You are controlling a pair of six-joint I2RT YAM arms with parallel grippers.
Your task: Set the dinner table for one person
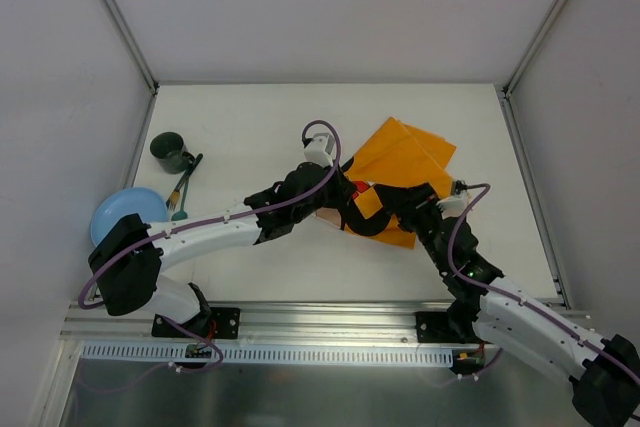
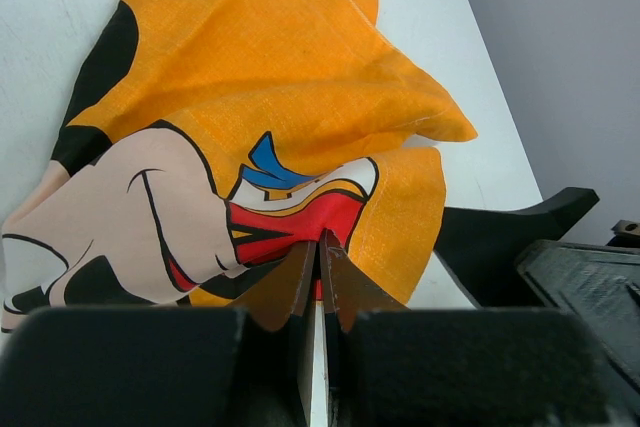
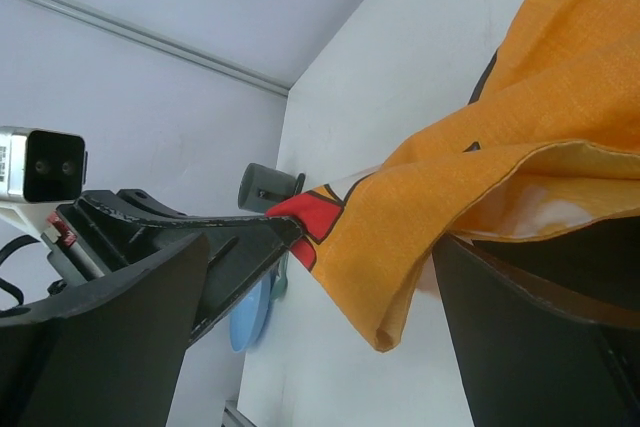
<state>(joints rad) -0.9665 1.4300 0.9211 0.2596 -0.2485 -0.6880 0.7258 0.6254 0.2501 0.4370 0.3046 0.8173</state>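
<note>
Two arms meet at an orange cartoon-mouse cloth placemat (image 1: 405,162) mid-frame on the white dinner table (image 1: 250,117).
The left gripper (image 2: 320,247) is clenched on its edge; the right gripper (image 3: 365,247) gapes wide astride a fold.

Left hand (image 1: 336,209) and right hand (image 1: 386,207) meet at the crumpled orange placemat (image 1: 408,155).

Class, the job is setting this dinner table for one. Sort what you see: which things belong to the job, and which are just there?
Belongs to the job: dinner table; orange placemat, with the left gripper shut on it and the right gripper open at its edge; blue plate; green cup; cutlery.
Just there: aluminium rail; purple cables; grey walls.
</note>
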